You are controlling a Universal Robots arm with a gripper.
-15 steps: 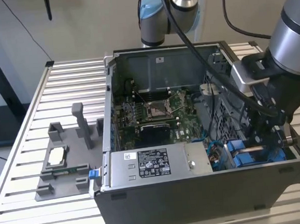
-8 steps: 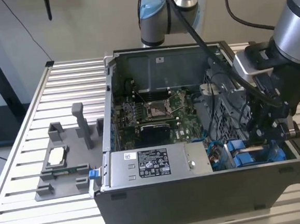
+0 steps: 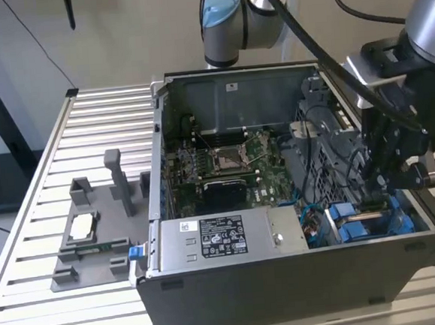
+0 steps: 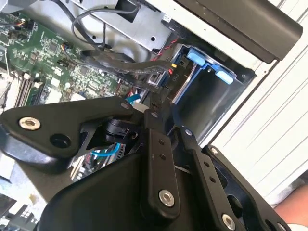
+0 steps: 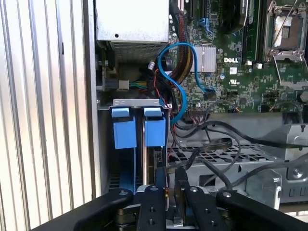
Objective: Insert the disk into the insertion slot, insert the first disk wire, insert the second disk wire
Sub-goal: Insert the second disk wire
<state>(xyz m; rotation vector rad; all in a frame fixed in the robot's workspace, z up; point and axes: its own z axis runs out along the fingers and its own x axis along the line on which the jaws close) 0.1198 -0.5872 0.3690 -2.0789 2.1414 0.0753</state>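
Blue plastic carrier tabs are what I steer by: in the first wrist view two of them stand side by side in the insertion slot (image 5: 137,103), the grey metal drive bay at the corner of the dark computer case (image 3: 288,292). The disk (image 5: 155,137) sits in that bay under one of those tabs, its edge running down toward my gripper (image 5: 169,185). The black fingers (image 5: 161,180) are drawn nearly together with only a thin gap, right at the disk's near end; something small and pale shows in the gap, but I cannot tell whether it is pinched or what it is. In the exterior view the gripper (image 3: 381,187) hangs low inside the case at the exterior view's right, just above the blue carriers (image 3: 354,223). Black wires (image 5: 211,144) loop over the perforated metal cage beside the bay, and a light blue cable (image 5: 180,72) curves from the motherboard (image 5: 231,62) toward the bay. In the second wrist view the bay (image 4: 207,91) lies open ahead of the fingers (image 4: 156,103), with a black connector and its wires (image 4: 149,72) just beside it. Outside the case, on the slatted table (image 3: 108,118), a grey fixture (image 3: 95,232) holds a small pale chip (image 3: 82,227).
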